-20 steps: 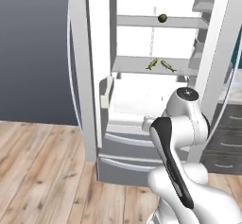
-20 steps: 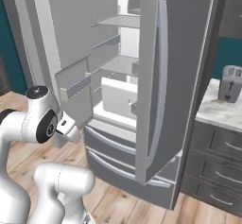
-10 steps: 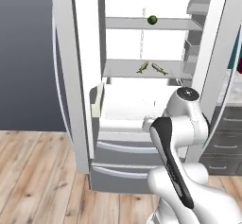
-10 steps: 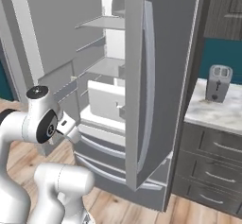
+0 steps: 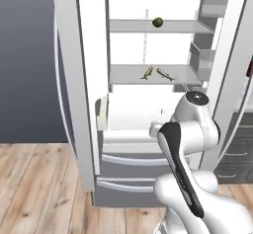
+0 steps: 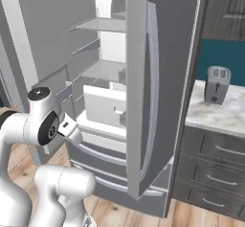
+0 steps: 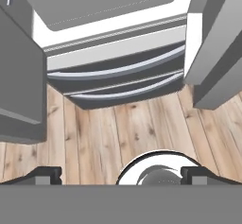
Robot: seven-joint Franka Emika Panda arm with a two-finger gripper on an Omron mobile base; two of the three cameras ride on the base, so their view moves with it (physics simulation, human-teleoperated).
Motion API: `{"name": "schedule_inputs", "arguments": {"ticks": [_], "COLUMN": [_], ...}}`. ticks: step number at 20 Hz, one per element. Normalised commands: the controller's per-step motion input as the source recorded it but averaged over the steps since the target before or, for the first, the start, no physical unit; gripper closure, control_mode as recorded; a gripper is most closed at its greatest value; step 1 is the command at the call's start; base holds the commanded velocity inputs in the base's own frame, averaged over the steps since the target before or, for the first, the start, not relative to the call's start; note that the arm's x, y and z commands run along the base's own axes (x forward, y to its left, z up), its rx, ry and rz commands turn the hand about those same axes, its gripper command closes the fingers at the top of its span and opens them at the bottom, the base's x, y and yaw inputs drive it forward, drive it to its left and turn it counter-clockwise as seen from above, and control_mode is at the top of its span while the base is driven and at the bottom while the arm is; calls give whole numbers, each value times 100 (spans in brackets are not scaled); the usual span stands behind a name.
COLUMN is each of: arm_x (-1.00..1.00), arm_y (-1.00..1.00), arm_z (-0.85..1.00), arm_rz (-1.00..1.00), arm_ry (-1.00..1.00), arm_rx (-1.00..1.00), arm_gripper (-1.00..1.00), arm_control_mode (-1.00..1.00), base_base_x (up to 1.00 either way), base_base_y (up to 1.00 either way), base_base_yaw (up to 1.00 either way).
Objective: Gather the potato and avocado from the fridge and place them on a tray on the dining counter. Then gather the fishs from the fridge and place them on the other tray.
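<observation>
The fridge [image 5: 148,95] stands open on a wood plank floor [image 7: 123,128]. The avocado [image 5: 157,22] sits on an upper shelf; two fish [image 5: 157,73] lie on the shelf below. The gripper [image 7: 121,173] is spread wide, holding nothing. A toaster [image 6: 216,84] sits on the marbled counter [image 6: 225,116] at right.

The fridge [image 5: 148,104] is cut off by the top edge in the left base view, and the arm hides its lower right drawers. The fishs [image 5: 157,73] are too small for detail. The avocado [image 5: 157,22] reads as a dark dot.
</observation>
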Motion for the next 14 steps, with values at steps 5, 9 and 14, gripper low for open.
{"name": "schedule_inputs", "arguments": {"ticks": [5,9,14], "arm_x": [0,0,0], "arm_y": [0,0,0], "arm_z": [0,0,0], "arm_rz": [0,0,0], "arm_ry": [0,0,0], "arm_rx": [0,0,0], "arm_gripper": [-100,-100,-100], "arm_control_mode": [100,100,100], "base_base_x": [40,44,41], "base_base_y": [37,4,1], "base_base_yaw": [-16,-7,-2]}}
